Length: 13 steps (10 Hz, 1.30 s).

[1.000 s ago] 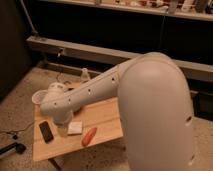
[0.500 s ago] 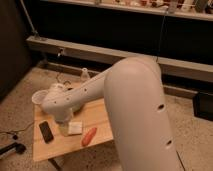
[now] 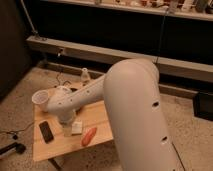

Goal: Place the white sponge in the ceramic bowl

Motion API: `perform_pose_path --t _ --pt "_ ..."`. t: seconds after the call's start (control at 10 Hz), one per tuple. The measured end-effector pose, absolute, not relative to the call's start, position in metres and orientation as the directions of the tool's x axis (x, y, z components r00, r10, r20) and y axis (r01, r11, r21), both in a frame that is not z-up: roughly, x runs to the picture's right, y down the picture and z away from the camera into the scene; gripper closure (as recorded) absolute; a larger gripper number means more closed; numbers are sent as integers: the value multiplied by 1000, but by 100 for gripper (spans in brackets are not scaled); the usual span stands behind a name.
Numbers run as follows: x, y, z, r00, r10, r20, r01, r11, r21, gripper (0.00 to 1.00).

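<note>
The white sponge (image 3: 77, 128) lies flat on the small wooden table (image 3: 55, 146), between a black phone and an orange-red object. My gripper (image 3: 67, 128) hangs from the white arm's wrist (image 3: 62, 103), just left of the sponge and close above the tabletop. Whether it touches the sponge cannot be told. The ceramic bowl is not visible; the arm covers the table's far right part.
A white paper cup (image 3: 40, 99) stands at the table's back left corner. A black phone (image 3: 46, 131) lies front left. An orange-red oblong object (image 3: 89, 136) lies front right. A clear bottle (image 3: 85, 76) stands behind. A dark shelf wall runs along the back.
The arm's big upper segment has swung left and lower in the view. The gripper stays near the sponge, and the sponge, phone and cup have not moved.
</note>
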<state>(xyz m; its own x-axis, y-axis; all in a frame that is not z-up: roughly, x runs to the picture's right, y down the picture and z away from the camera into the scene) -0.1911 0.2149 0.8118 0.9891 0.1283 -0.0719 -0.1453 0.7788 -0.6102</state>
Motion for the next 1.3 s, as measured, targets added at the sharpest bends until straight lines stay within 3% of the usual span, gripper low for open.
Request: perform_pose_path --t 0.4,1.3 --pt "-181 199 814 994 111 -25 -109 873 -475 35" --pt "-200 235 806 997 81 -7 -76 892 -445 35"
